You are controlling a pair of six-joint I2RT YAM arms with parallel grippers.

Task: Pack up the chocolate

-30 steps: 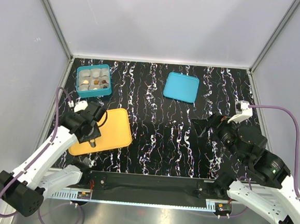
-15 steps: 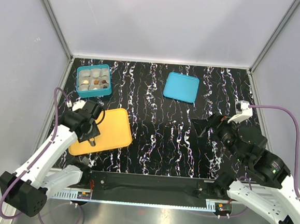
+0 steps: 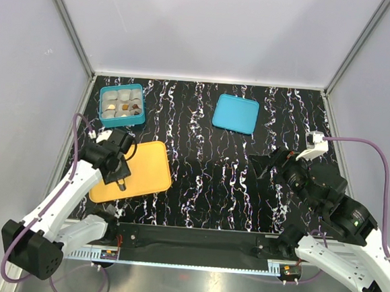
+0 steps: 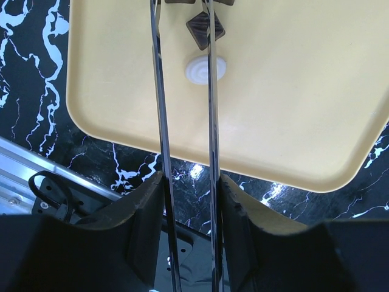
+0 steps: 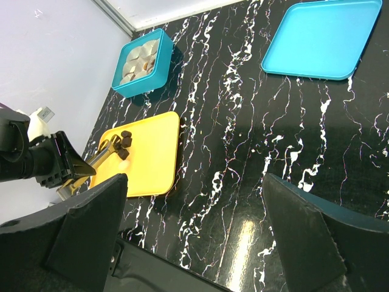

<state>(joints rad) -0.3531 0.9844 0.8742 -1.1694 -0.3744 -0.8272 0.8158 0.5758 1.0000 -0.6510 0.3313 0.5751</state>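
Left gripper (image 4: 182,7) tips cut off at the top edge, dark chocolate (image 4: 199,28) partly behind one finger (image 4: 211,79), another piece (image 4: 180,1) clipped there, teal box (image 3: 103,105) contents too small to sort

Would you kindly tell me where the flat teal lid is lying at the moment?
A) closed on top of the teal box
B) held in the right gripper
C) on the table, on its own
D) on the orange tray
C: the lid lies flat on the table, well apart from the box and the tray.
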